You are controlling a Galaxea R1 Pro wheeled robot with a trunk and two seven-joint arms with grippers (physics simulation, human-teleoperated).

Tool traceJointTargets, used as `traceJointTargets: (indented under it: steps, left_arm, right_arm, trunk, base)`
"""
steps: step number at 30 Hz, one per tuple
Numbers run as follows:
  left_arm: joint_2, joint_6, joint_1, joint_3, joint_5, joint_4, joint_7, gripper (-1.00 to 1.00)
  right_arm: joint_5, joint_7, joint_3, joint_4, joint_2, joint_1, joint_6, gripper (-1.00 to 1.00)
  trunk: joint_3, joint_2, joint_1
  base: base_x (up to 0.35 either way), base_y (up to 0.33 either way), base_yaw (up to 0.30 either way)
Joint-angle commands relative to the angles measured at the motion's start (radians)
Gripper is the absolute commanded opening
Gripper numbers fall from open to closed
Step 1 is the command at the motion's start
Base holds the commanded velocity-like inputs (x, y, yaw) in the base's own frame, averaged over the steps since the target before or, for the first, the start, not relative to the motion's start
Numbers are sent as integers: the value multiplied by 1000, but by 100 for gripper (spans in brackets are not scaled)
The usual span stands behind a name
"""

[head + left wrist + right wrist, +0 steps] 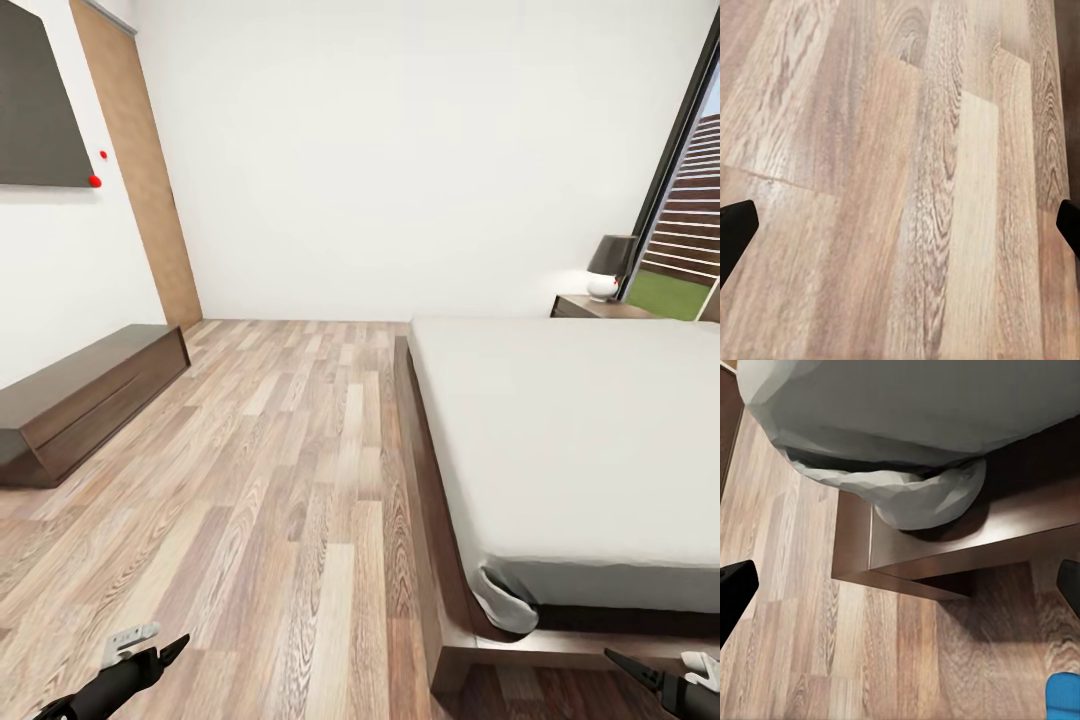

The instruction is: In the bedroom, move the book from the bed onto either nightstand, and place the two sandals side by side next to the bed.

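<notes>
The bed (560,430), a pale mattress on a dark brown frame, takes up the right of the head view. Its foot corner (915,555), with a fold of mattress hanging over it, lies under my right gripper (900,589). A bright blue edge of one sandal (1065,697) shows on the floor near that corner. The book is out of view. A nightstand (590,307) stands at the bed's far side by the window. My left gripper (150,645) hangs open over bare planks (900,187). My right gripper (665,668) is open too, and neither holds anything.
A long low dark bench (80,400) runs along the left wall under a black wall screen (35,100). A dark-shaded lamp (610,265) sits on the nightstand. Wood-plank floor (290,450) stretches between bench and bed, back to a wooden door panel (140,170).
</notes>
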Motion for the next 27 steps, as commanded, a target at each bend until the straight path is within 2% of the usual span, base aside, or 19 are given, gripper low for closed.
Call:
traceJointTargets:
  steps: [1,7,27]
  left_arm:
    - [-1,1,-1,9,-10,-1,-6,100]
    - [-1,1,-1,9,-10,-1,-5,100]
    - [-1,1,-1,9,-10,-1,-1,100]
  right_arm:
    - [4,4,-8,0,0,-1,10,100]
    - [4,4,-8,0,0,-1,10,100]
    - [4,4,-8,0,0,-1,10,100]
  trunk:
    - [-1,0,0]
    - [-1,0,0]
    - [62,140,-77]
  base:
    - [0,0,0]
    - [0,0,0]
    - [0,0,0]
